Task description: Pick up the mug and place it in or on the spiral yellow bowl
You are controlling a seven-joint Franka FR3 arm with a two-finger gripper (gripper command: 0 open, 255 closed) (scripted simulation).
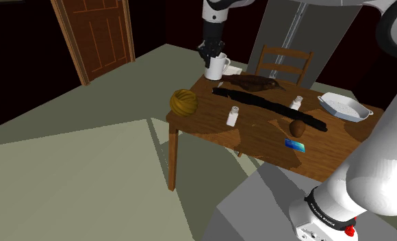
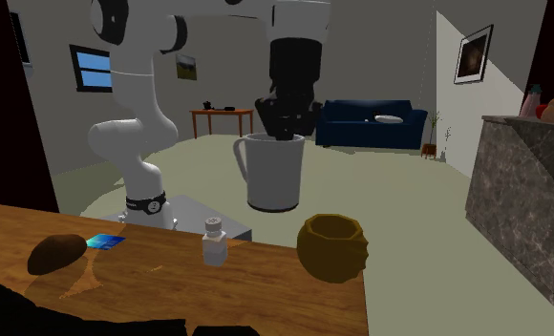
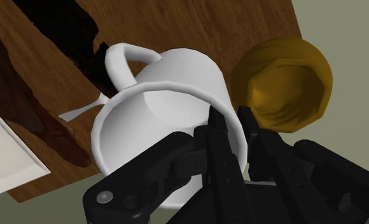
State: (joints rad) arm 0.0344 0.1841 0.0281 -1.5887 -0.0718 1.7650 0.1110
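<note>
Black gripper (image 1: pixel 211 55) clamped on the rim of a white mug (image 1: pixel 215 68), which hangs at its 6 o'clock over the wooden table (image 1: pixel 259 127). In the shoulder view, a yellow bowl (image 1: pixel 183 101) sits at the mug's 7 o'clock.

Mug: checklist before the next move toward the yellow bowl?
1. Grip: gripper clasps the white mug by its rim, one finger inside and one outside: ok.
2. Mug off the table: ok, the second exterior view shows it in the air.
3. Yellow bowl empty: ok.
4. Mug above the bowl: not ok, it hangs to one side.
5. Way between them free: ok, the shaker stands aside.
6. Mug fits the bowl's opening: cannot tell.
</note>
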